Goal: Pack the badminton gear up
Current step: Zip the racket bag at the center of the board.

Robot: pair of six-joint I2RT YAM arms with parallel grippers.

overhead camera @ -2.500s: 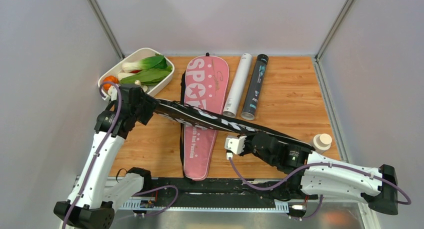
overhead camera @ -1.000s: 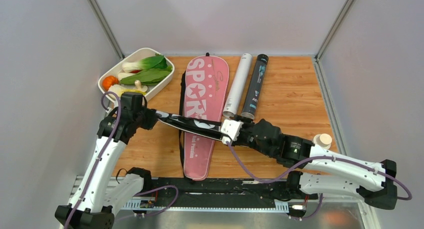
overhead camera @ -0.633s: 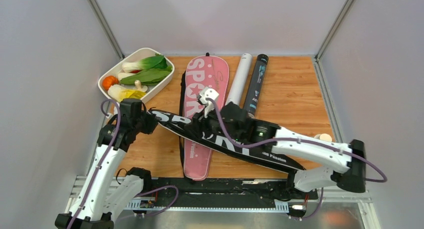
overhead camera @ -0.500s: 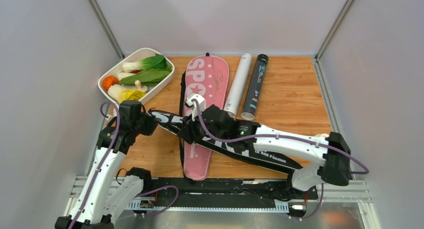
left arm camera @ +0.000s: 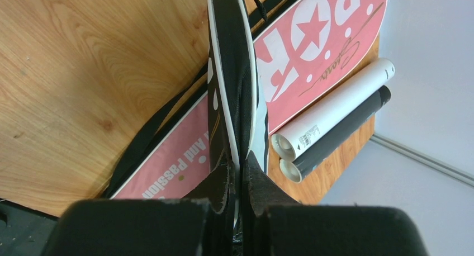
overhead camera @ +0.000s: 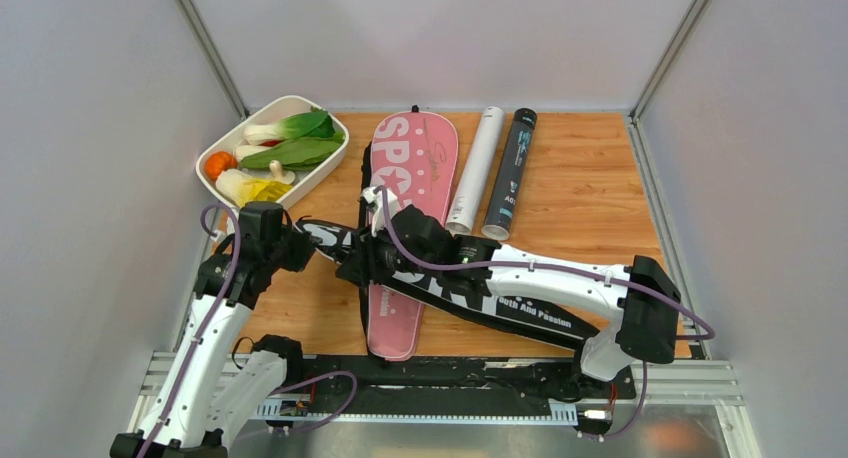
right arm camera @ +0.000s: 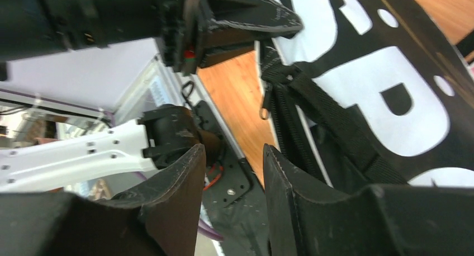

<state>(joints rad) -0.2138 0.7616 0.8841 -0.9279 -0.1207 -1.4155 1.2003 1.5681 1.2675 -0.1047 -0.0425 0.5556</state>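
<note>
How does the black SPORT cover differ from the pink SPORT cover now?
Colour: the black cover is black with white lettering, the pink cover pink with white lettering. Pose: the pink cover lies flat on the table; the black cover crosses over it at a slant. Grip: the left gripper is shut on the black cover's end; nothing holds the pink cover. Both are racket-shaped.
</note>
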